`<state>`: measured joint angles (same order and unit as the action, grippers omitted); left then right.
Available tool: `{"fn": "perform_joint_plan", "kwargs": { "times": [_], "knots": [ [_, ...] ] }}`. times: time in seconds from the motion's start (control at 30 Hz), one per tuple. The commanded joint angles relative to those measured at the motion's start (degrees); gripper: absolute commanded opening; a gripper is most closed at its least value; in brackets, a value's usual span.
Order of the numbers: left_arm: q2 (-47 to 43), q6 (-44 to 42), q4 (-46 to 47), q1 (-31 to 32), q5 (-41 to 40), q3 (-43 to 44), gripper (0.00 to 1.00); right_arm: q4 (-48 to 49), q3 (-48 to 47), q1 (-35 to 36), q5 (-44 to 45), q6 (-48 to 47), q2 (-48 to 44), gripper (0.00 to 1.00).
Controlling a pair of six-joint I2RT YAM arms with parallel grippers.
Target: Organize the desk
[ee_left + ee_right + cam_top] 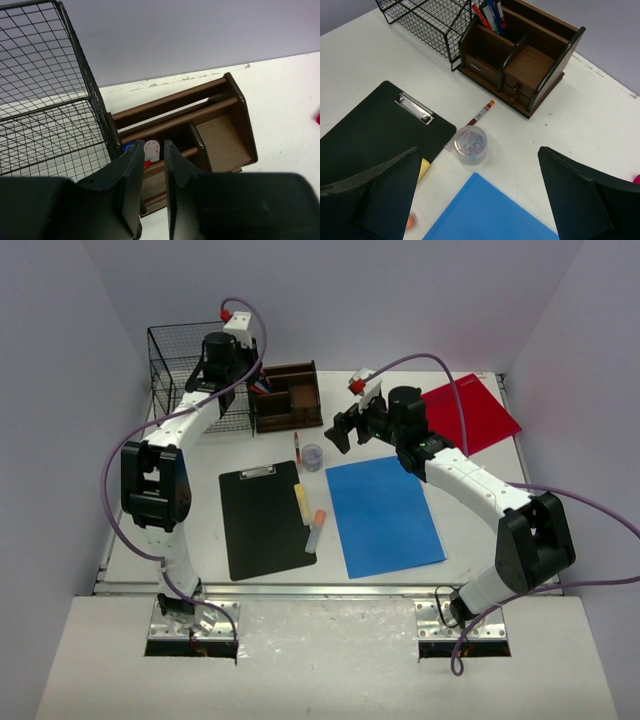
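The white desk [470,550] carries a black clipboard [262,520], a blue folder [383,515] and a red folder [478,412]. A yellow highlighter [302,498] and an orange-capped marker [317,528] lie on the clipboard's right edge. My left gripper [154,145] hangs over the brown wooden organizer [220,135], jaws narrowly apart. A white-ended pen [152,150] stands in the compartment just below its tips, short of the right finger. My right gripper [477,150] hovers wide open above a clear jar of paper clips [471,144] and a red pen [481,113].
A black wire basket [190,365] stands at the back left, touching the organizer [288,395], which holds several pens. Grey walls close in the desk on three sides. A metal rail runs along the front edge.
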<state>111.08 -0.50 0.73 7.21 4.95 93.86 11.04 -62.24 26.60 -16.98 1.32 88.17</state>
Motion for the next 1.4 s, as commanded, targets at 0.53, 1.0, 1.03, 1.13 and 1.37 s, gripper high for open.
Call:
{"fn": "perform_joint_plan", "kwargs": {
  "times": [0.53,1.0,1.03,1.13,1.37],
  "knots": [
    [-19.32,7.78,3.32,9.93,-7.12,-20.98,0.39,-1.81,-2.98,-0.05,3.88,4.13,1.39,0.99],
    [-5.48,23.61,-10.77,17.15,-16.24,-13.77,0.30,-2.44,-1.40,-1.01,5.60,4.06,-0.34,0.99],
    [-4.25,24.37,-11.31,17.36,-16.68,-13.04,0.30,-2.31,-1.20,-1.08,5.70,4.10,-0.48,0.99],
    [-0.39,26.69,-13.44,17.57,-18.71,-10.62,0.30,-2.25,-0.70,-1.45,5.60,4.09,-0.76,0.99],
    [5.01,28.20,-14.92,17.48,-22.04,-7.49,0.33,-2.25,0.03,-2.02,5.32,4.13,-0.99,0.99]
  ]
}}
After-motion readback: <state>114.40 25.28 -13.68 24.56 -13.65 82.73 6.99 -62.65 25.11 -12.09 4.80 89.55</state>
